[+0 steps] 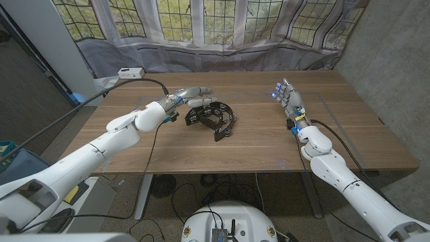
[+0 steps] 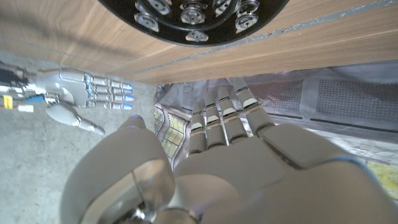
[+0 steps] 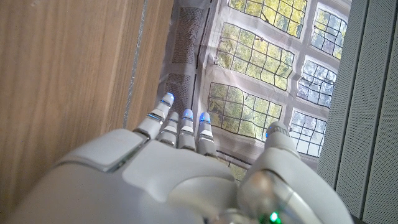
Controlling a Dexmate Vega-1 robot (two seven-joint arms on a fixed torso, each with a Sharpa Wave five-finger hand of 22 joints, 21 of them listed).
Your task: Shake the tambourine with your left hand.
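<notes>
Behind, a cloth printed with leaded windows (image 1: 201,23) — wooden table (image 1: 269,144) bears tambourine (image 1: 216,118); left hand (image 1: 191,96), right hand (image 1: 287,97) spread, empty.

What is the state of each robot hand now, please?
Left robot hand: open, fingers straight beside the tambourine, holding nothing.
Right robot hand: open, holding nothing.

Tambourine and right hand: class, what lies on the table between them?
Nothing: in the head view, only bare wooden table lies between the tambourine and the right hand.
</notes>
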